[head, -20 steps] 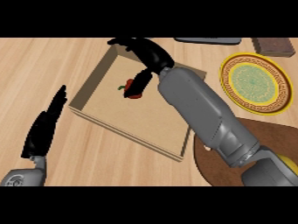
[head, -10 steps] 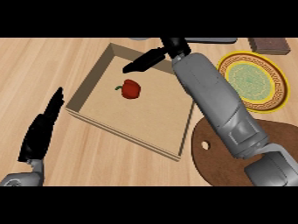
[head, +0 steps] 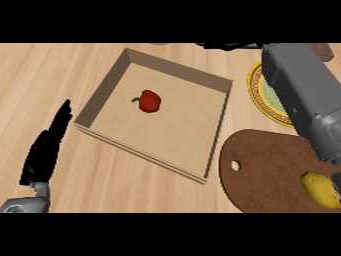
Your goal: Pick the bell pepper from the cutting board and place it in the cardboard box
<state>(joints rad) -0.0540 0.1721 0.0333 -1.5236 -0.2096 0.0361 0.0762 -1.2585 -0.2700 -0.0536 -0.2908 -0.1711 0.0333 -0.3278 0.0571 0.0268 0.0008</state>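
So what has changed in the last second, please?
The right hand let go of the bell pepper inside the cardboard box and withdrew toward the far edge. The pepper now lies on the box floor. The left hand stayed open at lower left.

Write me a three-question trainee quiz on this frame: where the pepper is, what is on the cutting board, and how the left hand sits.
1. True or false: the bell pepper lies inside the cardboard box, with no hand touching it.
2. Multiple choice: what lies on the cutting board? A) a yellow fruit B) the bell pepper C) nothing
3. Fill in: the left hand rests open, outside the box, on the view's ____ side.

Key: 1 true; 2 A; 3 left.
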